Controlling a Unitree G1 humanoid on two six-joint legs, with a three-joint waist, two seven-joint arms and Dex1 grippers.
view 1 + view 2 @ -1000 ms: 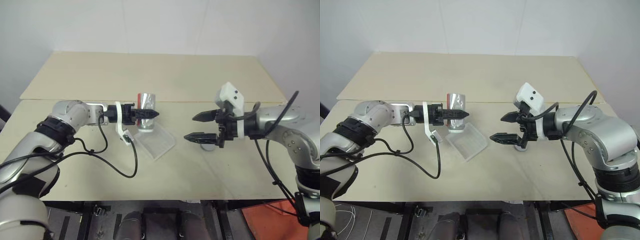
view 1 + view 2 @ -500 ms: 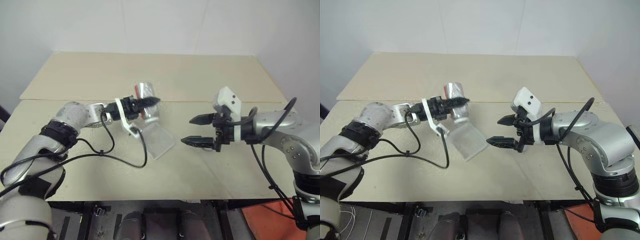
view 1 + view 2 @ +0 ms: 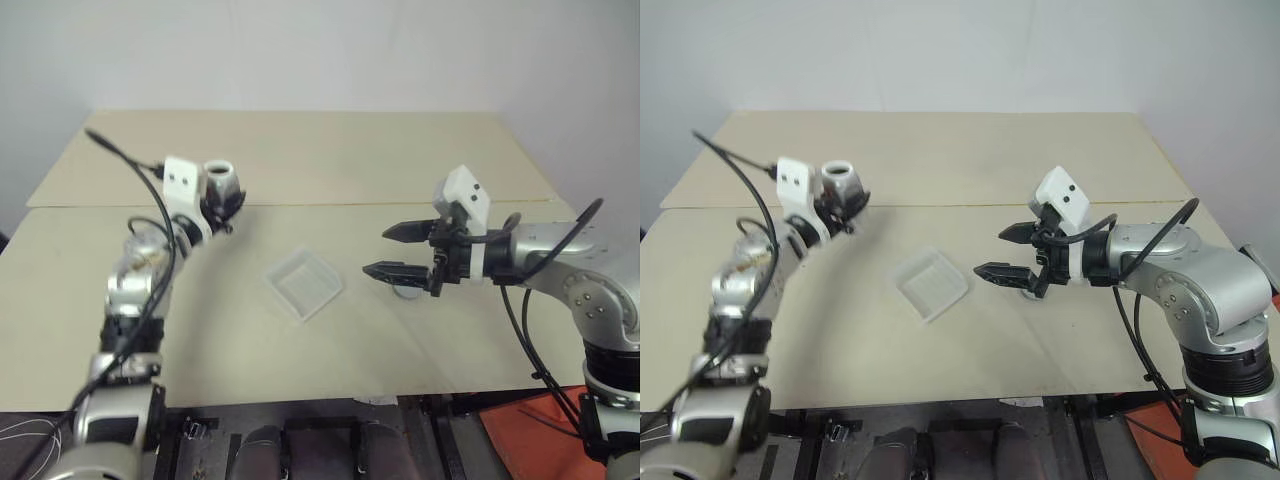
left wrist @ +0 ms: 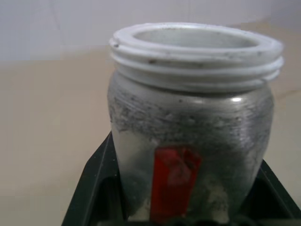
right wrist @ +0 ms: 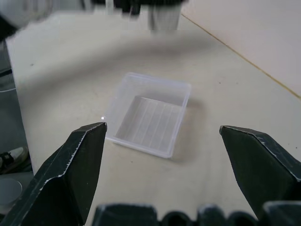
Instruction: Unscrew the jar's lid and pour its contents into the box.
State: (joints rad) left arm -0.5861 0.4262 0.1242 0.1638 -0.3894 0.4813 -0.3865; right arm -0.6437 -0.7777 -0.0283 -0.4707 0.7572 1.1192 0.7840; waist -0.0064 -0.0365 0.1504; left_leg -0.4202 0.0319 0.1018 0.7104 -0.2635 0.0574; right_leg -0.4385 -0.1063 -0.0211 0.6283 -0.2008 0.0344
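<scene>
Left gripper [image 3: 222, 200] clenches the jar [image 4: 190, 136], upright, lid off. Right gripper [image 3: 392, 251] spread, empty. Next: tip jar over the box [image 3: 304, 284].

The box [image 3: 304, 284] sits on the bench [image 3: 330, 150], near its middle. Left of the box and farther back, the left tool [image 3: 222, 203] grips the jar [image 3: 220, 180] upright above the bench. Right of the box, the right tool [image 3: 389, 251] hangs with fingers apart.
</scene>
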